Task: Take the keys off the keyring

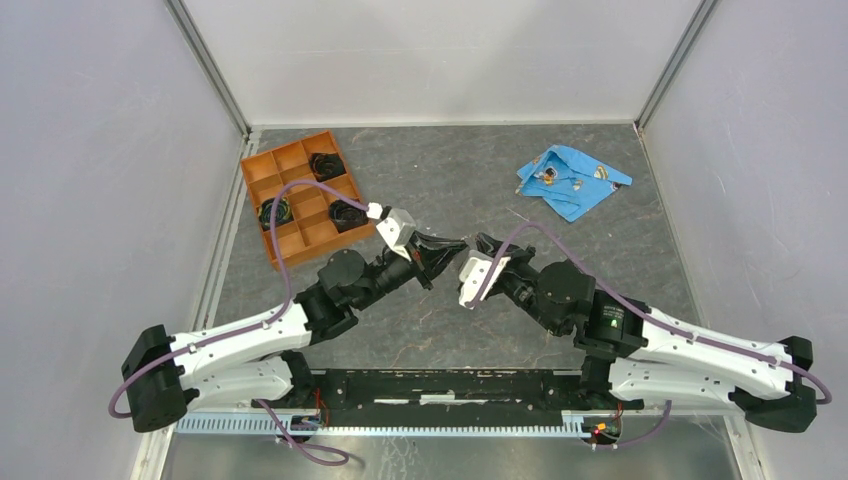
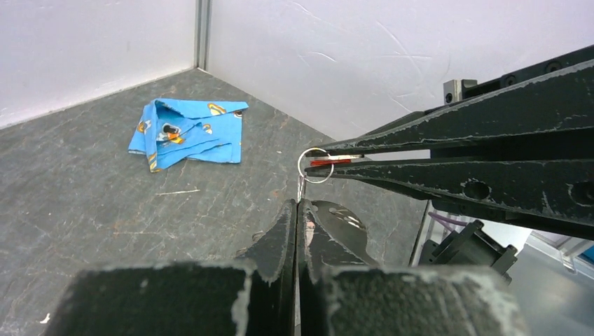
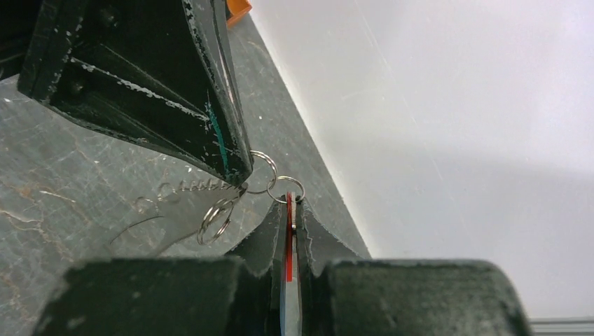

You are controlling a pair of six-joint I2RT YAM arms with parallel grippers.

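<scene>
Grippers meet tip to tip over the middle of the table, between the orange tray (image 1: 257, 210) and the blue cloth. The right gripper (image 1: 481, 243) is clamped on the red-headed key (image 3: 288, 238), and the silvery keyring (image 2: 314, 150) pokes out past its fingertips. The left gripper (image 1: 461, 243) pinches a linked silver ring (image 3: 265, 153) beside it — the key not yet off its loop.

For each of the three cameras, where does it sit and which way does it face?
Top external: above and behind the bases, looking down on the table; both arms show, left gripper tip to tip with right gripper.
Left wrist: on the left arm, facing the blue cloth and far corner; left fingers at bottom.
Right wrist: on the right arm, facing the orange tray; right fingers at bottom.
Shared: both wrist views show the keyring and red key.
</scene>
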